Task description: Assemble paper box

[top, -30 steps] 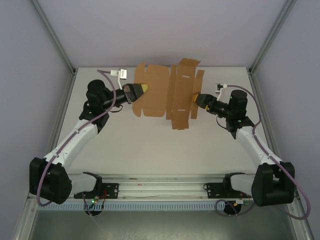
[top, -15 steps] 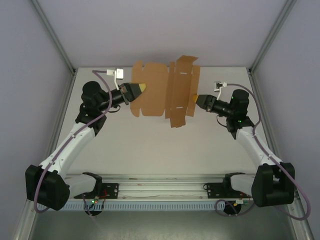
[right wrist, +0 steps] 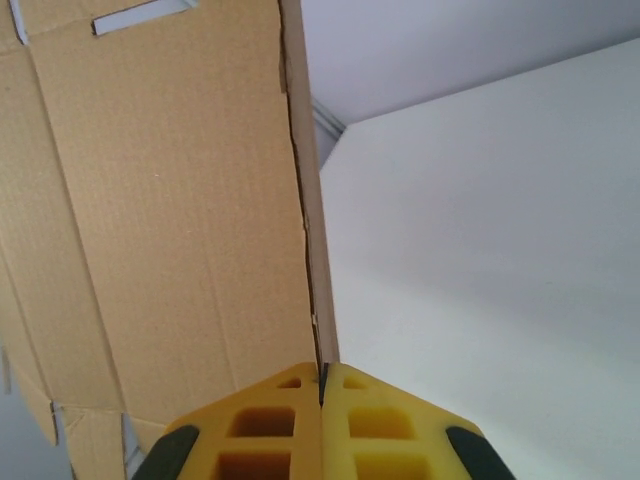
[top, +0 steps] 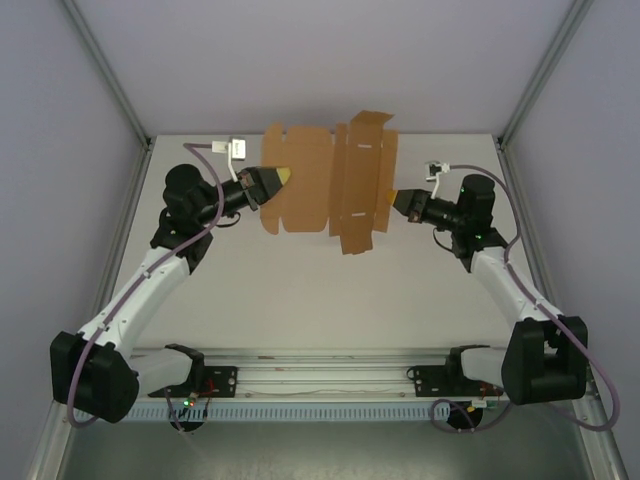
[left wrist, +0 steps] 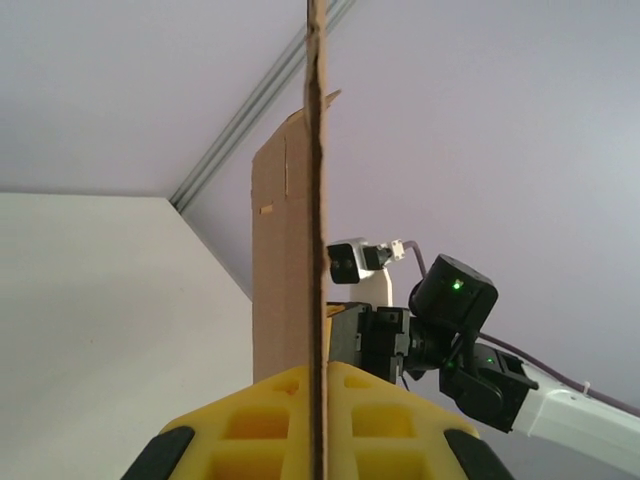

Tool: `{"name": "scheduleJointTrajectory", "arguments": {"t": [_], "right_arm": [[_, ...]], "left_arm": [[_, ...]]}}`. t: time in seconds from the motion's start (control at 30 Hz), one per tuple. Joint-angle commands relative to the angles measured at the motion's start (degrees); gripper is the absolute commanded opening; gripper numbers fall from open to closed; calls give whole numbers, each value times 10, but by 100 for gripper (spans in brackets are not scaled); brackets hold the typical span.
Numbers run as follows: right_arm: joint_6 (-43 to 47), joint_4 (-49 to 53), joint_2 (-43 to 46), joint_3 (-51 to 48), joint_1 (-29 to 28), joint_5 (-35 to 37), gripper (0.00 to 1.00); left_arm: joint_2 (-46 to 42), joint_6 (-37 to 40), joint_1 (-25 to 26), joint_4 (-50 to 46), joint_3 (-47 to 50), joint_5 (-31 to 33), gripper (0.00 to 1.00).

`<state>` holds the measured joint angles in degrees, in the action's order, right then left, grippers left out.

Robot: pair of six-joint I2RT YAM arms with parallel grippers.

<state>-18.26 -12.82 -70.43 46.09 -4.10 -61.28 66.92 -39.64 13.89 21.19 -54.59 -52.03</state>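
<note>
The paper box (top: 310, 185) is a flat brown die-cut sheet with flaps and slots, held up off the table at the far side, between the two arms. My left gripper (top: 284, 176) is shut on its left edge. In the left wrist view the paper box (left wrist: 285, 280) stands edge-on, pinched between the yellow fingers of the left gripper (left wrist: 320, 378). My right gripper (top: 391, 198) is shut on the sheet's right edge. In the right wrist view the right gripper (right wrist: 322, 380) clamps a thin side flap of the paper box (right wrist: 170, 220), which spreads up and to the left.
The white table (top: 320, 290) lies under the sheet, with grey walls and metal frame posts (top: 110, 90) on both sides. A rail (top: 320, 375) with the arm bases runs along the near edge. The right arm's wrist (left wrist: 452, 310) shows behind the sheet in the left wrist view.
The right gripper has closed on the sheet's right edge. The left arm lifted and swung outward a little, and the sheet moved slightly left and now hangs flatter.
</note>
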Motion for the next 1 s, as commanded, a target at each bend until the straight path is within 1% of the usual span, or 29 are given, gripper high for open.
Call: {"name": "scheduleJointTrajectory", "arguments": {"t": [0.0,0.03,0.1,0.13,0.23,0.33,0.43,0.53,0.57,0.63,0.7,0.8,0.83,0.97], "right_arm": [[92,91,16,30,-3,110,0],[122,121,16,34,-6,133,0],[159,164,10,41,-17,157,0],[180,187,3,44,-29,167,0],[227,253,-32,56,-75,236,0],[266,313,-85,80,-117,313,0],[297,356,-136,114,-143,380,0],[378,378,-171,144,-179,459,0],[418,384,-180,153,-192,488,0],[472,387,-193,171,-214,542,0],[539,383,-201,179,-228,571,0],[642,373,-204,180,-237,569,0],[667,370,-205,183,-238,568,0],[725,365,-208,200,-245,554,0]], "left_arm": [[-27,61,-1,-91,3,74,43],[-34,77,-2,-139,6,124,69],[-44,104,-1,-207,24,224,98],[-49,109,-1,-239,37,280,100],[-53,112,-2,-302,81,397,100],[-44,112,-1,-351,110,463,100],[-31,116,-1,-386,117,483,100],[-24,127,-1,-381,120,467,100],[-22,137,-1,-370,119,450,100],[-18,160,-2,-337,114,400,100],[-8,190,-1,-296,109,348,100],[22,256,-2,-251,90,267,100],[34,281,-1,-246,81,249,100],[104,345,-2,-267,20,229,100]]}}
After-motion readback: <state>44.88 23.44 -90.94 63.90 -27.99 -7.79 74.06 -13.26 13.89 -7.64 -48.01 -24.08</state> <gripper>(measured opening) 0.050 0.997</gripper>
